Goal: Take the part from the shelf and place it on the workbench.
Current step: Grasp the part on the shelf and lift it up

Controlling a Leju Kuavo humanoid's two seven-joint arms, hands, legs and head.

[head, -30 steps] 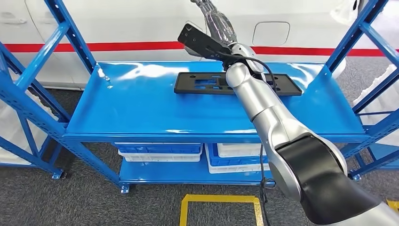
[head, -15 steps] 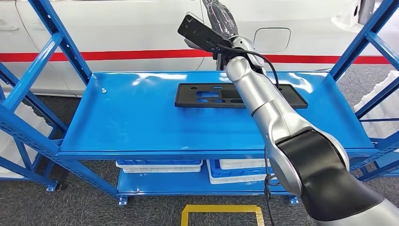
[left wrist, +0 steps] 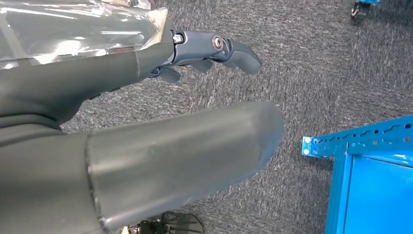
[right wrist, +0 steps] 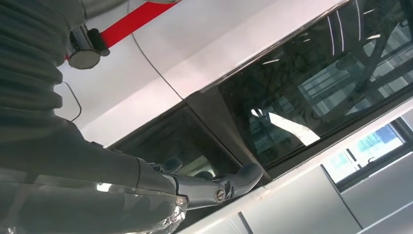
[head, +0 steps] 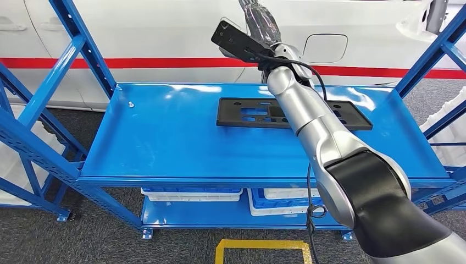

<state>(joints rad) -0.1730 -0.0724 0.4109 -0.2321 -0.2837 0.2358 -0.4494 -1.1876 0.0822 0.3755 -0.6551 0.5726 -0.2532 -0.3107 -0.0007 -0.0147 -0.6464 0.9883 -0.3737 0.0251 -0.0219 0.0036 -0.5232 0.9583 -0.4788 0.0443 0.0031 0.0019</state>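
A flat black part (head: 233,116) with several cut-outs lies on the top level of the blue shelf (head: 165,137), toward the back right. My right arm reaches up across it. My right hand (head: 258,19), wrapped in clear film, is raised well above and behind the part, in front of the white car. In the right wrist view that hand (right wrist: 214,187) has its fingers stretched toward the car window and holds nothing. My left hand (left wrist: 209,48) hangs over grey carpet with its fingers apart, nothing in it.
A white car with a red stripe (head: 154,33) stands close behind the shelf. Blue uprights (head: 77,49) frame both ends. White and blue bins (head: 192,193) sit on the lower level. A yellow floor marking (head: 264,245) lies in front. A blue shelf corner (left wrist: 370,165) is near my left hand.
The whole picture has shifted, so the camera has moved; the shelf now sits lower and further right. My right hand stays raised above the part, which lies where it was.
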